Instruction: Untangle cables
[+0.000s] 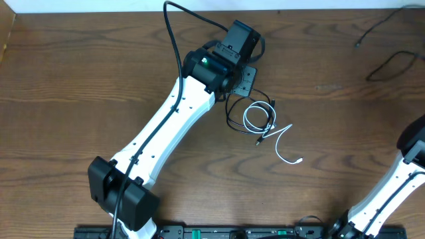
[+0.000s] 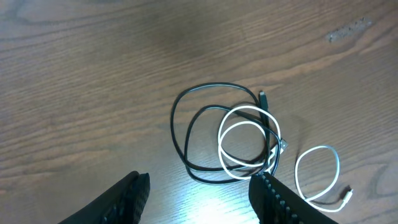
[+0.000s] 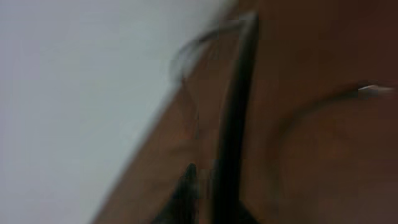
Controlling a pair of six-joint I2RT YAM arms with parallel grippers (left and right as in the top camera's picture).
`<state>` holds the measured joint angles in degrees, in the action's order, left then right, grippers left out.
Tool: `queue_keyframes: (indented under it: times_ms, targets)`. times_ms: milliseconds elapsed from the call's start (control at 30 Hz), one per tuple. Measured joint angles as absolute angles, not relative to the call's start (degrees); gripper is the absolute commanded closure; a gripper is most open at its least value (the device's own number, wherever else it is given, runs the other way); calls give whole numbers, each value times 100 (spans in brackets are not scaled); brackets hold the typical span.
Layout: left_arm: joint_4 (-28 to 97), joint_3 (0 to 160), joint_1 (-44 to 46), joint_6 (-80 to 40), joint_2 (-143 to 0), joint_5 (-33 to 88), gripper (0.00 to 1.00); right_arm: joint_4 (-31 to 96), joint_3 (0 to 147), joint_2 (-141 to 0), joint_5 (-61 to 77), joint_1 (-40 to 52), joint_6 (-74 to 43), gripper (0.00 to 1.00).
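The cables lie tangled on the wooden table just right of centre. The black cable (image 1: 234,117) (image 2: 186,134) makes two loose loops. The white cable (image 1: 253,118) (image 2: 247,138) coils across them, and its tail (image 1: 287,154) (image 2: 318,175) runs off to the right to a small plug. My left gripper (image 1: 243,74) (image 2: 202,190) hovers just behind the tangle, open and empty, and its right finger (image 2: 277,198) is at the edge of the coils. The right wrist view is a blur. My right gripper (image 3: 205,186) shows one dark fingertip (image 3: 186,180) beside a thick dark strip.
A thin loose black cable (image 1: 392,64) lies at the table's far right corner, and a thick black robot cable runs along the left arm. The right arm (image 1: 406,174) stands at the right edge. The table's far edge (image 1: 199,5) meets a white wall.
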<state>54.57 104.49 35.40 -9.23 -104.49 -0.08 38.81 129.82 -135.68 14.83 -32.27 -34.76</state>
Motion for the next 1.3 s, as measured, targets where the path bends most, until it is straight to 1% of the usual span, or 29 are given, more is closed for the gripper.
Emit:
queue_keyframes:
  times_ms: [67,100,267,567,600,700,867,967,1100,1167,1300]
  targets:
    - [5461,10449,3540,-923,-10449,-8,43,3835,12648,-13570,1068,-3334,-3363,2]
    - [5459,10449,3540,-923,-10449,-8,42,3822,12527,-13570,932,-3387,-3317,1]
    - [5459,10449,3540,-923,-10449,-10,41,3854,12411,-13570,587,-3629,-3011,1]
    - [5454,10449,3540,-923,-10449,-8,39,4630,12556,-13349,705,-3712,-2285,1]
    - [5459,10449,3540,-923,-10449,-8,39,4709,12556,-13227,768,-3697,-2204,1]
    - [5465,10449,3540,-921,-10449,99,36,4993,12571,-12693,1144,-3607,-1975,1]
    - [5566,10392,3540,-923,-10449,537,35,5546,12759,-11830,2043,-3334,-1741,1]
    - [5612,10167,3540,-917,-10449,735,35,5955,12818,-11629,2480,-3190,-1693,1]
    - [5382,9699,3535,-569,-10471,1533,35,6637,12814,-11679,2775,-3015,-1527,2]
    - [5214,9522,3548,-244,-10532,2132,32,6869,12801,-11734,2829,-2923,-1343,5]
    - [4941,9386,3638,294,-10833,3011,28,7096,12779,-11775,2897,-2740,-991,5]
